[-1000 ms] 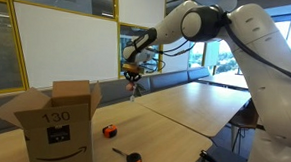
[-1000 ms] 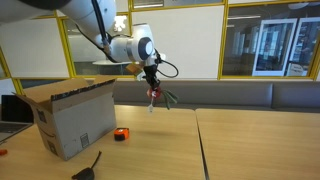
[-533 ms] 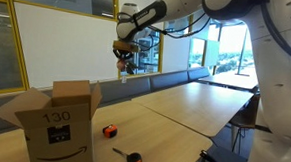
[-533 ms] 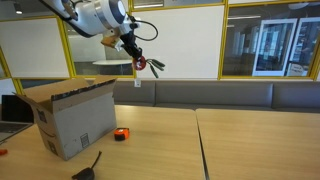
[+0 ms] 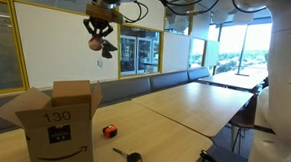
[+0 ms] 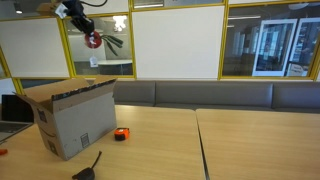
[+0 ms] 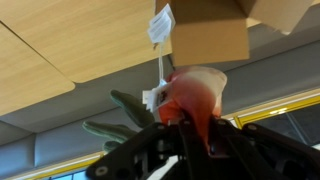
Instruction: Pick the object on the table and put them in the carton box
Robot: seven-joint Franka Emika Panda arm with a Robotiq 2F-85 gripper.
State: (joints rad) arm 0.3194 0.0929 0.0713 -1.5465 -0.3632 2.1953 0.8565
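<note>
My gripper is high in the air, above and slightly right of the open carton box; in an exterior view it is above the box. It is shut on a red toy with dark green leaves and a white tag. In the wrist view the jaws pinch the red toy, with the box at the top. An orange object and a black tool lie on the table.
The wooden table reaches right with a seam between two tops. A bench and glass walls stand behind. A laptop sits beside the box. The robot's white body fills the right edge.
My gripper has risen and moved from over the table toward the space above the box, carrying the red toy with it.
</note>
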